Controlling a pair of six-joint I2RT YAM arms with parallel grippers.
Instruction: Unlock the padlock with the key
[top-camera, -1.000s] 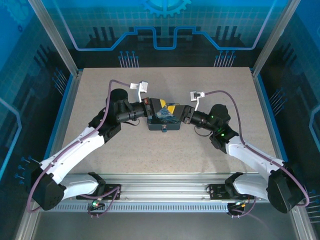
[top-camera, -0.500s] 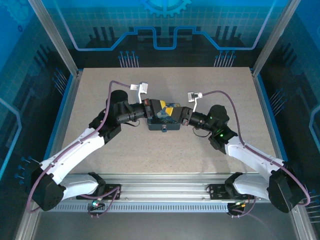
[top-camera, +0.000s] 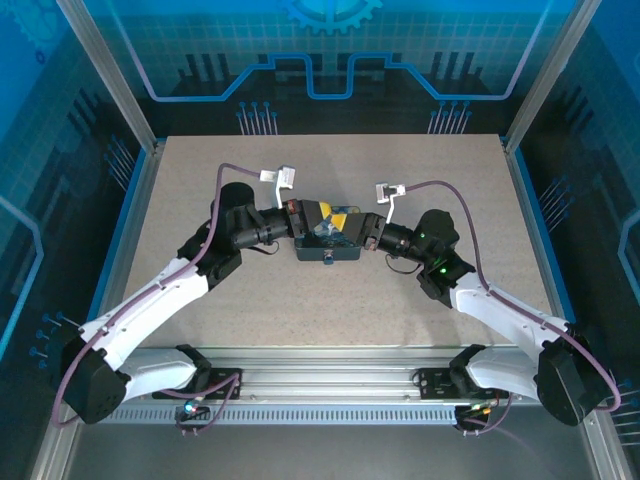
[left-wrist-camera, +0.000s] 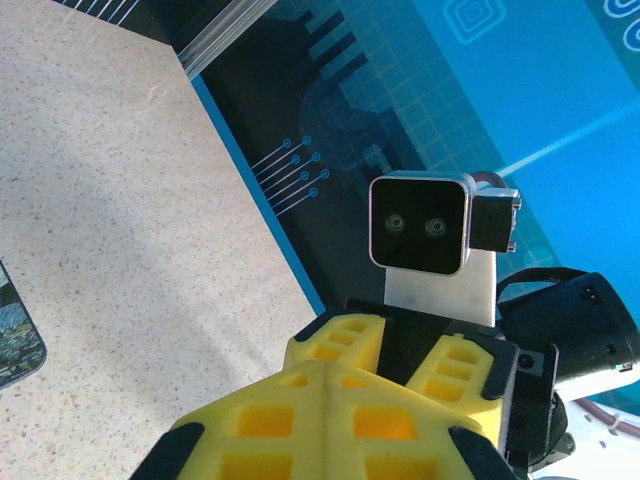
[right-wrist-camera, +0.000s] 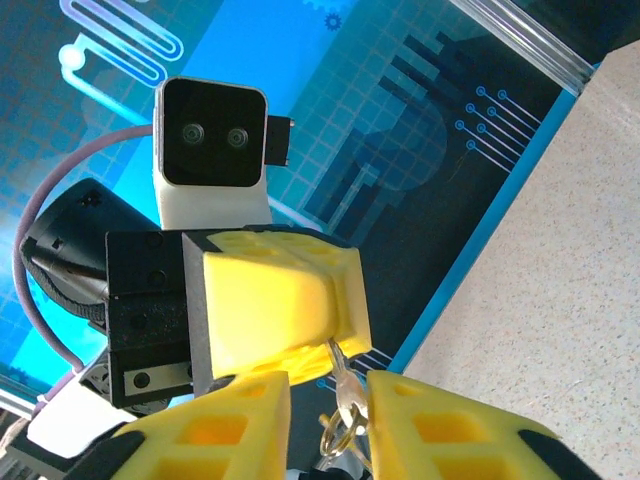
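Silver key (right-wrist-camera: 344, 392) within right gripper (right-wrist-camera: 329, 384), wrist view; tin (top-camera: 336, 241) overhead.

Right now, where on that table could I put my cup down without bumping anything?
The far strip of table by the back wall is bare, as are both far corners and the near stretch between the painted tin and the front rail. The middle is crowded: left arm and right arm meet over the tin.

Dark-blue tin (top-camera: 322, 236) painted with swirling night sky; beside it, yellow left gripper (left-wrist-camera: 322, 375); beneath it, speckled beige table (top-camera: 300, 170); behind it, blue circuit-patterned walls (top-camera: 330, 60).
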